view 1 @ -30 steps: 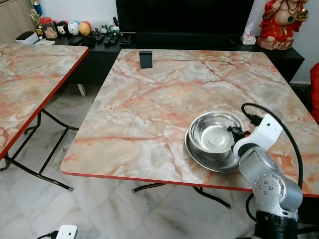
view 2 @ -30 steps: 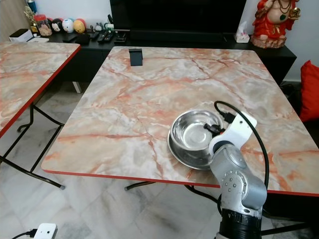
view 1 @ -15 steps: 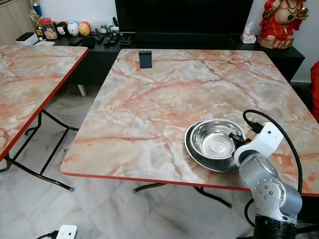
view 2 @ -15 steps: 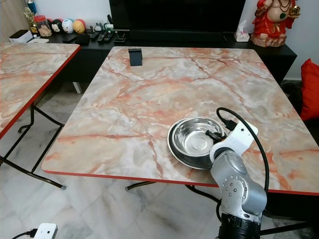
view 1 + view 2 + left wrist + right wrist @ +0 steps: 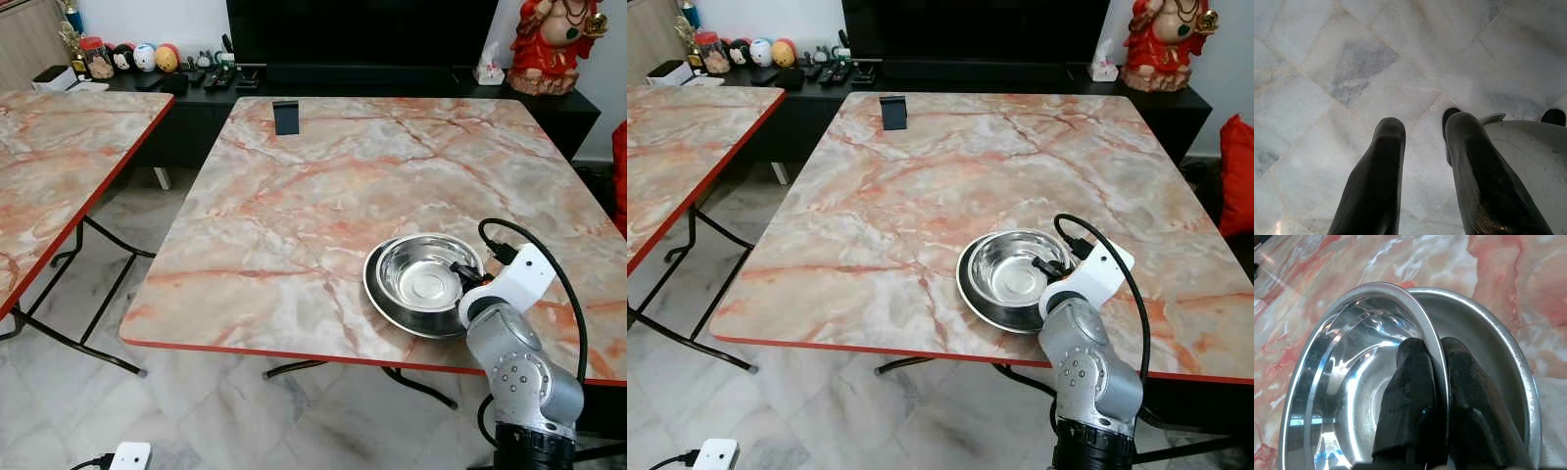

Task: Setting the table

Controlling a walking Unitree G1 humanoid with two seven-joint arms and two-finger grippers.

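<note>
Steel bowl (image 5: 1352, 382) nested in larger bowl (image 5: 1498, 347) (marble table (image 5: 294, 196)), right gripper (image 5: 1437, 377) pinching its rim, left gripper (image 5: 1422, 147) parted.

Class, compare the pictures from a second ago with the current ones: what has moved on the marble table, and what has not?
The right gripper, shut on the rim of the small steel bowl, has lowered it from a tilt until it sits nearly level inside the larger bowl. The grip is unchanged. The larger bowl, the black stand and the table stayed put.
</note>
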